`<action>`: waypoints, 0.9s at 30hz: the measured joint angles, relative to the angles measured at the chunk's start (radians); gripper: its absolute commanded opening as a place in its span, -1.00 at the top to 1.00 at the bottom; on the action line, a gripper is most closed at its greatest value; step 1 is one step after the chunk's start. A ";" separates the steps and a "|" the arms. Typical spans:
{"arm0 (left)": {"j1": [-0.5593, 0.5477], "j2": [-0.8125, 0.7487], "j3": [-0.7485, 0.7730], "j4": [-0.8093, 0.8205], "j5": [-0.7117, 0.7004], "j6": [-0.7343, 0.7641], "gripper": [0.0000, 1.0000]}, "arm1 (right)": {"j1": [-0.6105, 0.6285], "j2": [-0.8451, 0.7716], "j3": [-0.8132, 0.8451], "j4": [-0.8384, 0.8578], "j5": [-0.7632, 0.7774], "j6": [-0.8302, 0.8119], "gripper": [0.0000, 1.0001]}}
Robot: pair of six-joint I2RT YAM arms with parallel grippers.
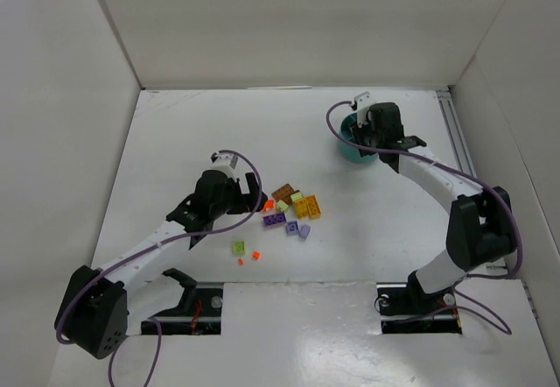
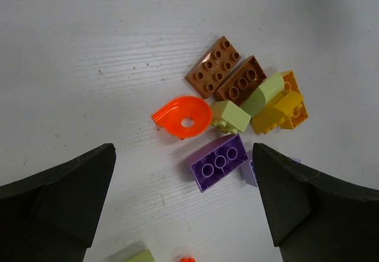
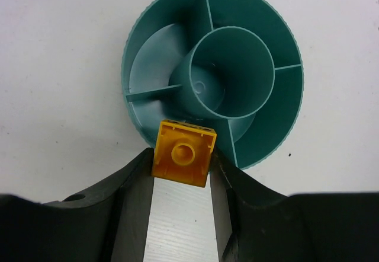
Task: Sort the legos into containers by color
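The small yellow-orange plastic brick (image 3: 182,154), square with no clear long axis, shows its ringed face to the wrist camera. The right gripper (image 3: 182,166) pinches it over the near rim of the round teal plastic divided dish (image 3: 284,114). The left gripper (image 2: 183,173) hangs spread above loose bricks (image 2: 220,162) on the white table (image 2: 89,48).

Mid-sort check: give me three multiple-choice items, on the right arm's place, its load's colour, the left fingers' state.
1. The right gripper is: A at the teal dish's rim; B beside its base; C at the far wall.
2. Its held brick is: A purple; B yellow-orange; C brown.
3. The left gripper is: A shut on a brick; B shut, empty; C open above the lego pile.
Answers: A, dish fills its wrist view; B, seen between its fingers; C, its fingers stand wide apart.
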 measured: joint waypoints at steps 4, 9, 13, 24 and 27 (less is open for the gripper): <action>-0.006 0.013 0.000 0.002 0.004 0.004 -1.00 | -0.012 0.028 0.011 0.000 -0.003 -0.002 0.31; -0.026 0.020 0.000 0.002 0.002 0.006 -1.00 | -0.017 0.051 0.019 0.000 -0.004 0.018 -0.04; -0.049 0.020 0.000 0.003 -0.013 0.006 -1.00 | -0.017 0.051 0.019 0.001 -0.005 0.027 -0.24; -0.078 0.020 0.004 0.000 -0.040 0.008 -1.00 | 0.017 -0.089 -0.044 0.011 -0.031 -0.012 -0.32; -0.078 0.014 0.004 -0.002 -0.040 0.009 -1.00 | 0.108 -0.162 -0.116 0.023 -0.083 -0.058 -0.32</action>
